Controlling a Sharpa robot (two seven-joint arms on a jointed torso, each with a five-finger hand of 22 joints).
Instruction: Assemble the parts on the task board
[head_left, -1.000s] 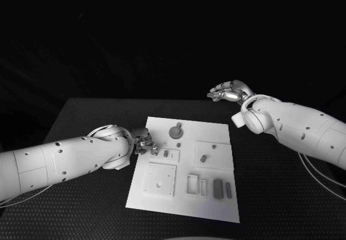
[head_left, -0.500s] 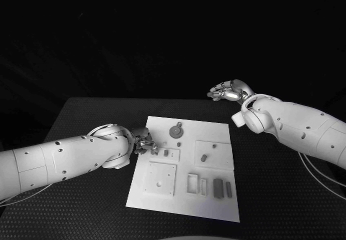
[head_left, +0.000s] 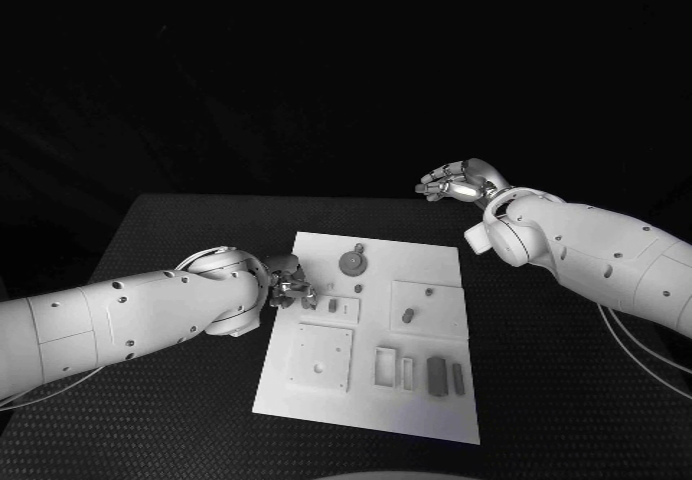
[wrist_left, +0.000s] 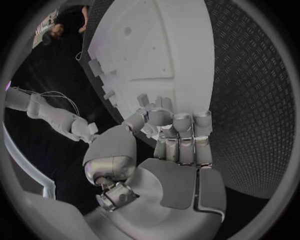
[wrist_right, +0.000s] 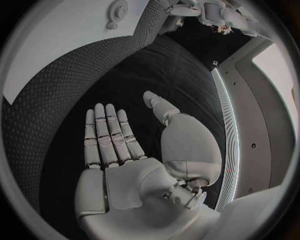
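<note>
1. Nothing has moved in the last second: left hand (head_left: 289, 285) stays at the board's (head_left: 433, 405) left edge, fingers curled over a small part (head_left: 335, 306); grip unclear.
2. Right hand (head_left: 459, 183) stays raised beyond the far edge, spread, empty.
3. Insertion likely stalled.

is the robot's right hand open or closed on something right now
Open. The right hand holds nothing: in its wrist view the fingers lie straight with a bare palm, raised above the table beyond the task board.
</note>
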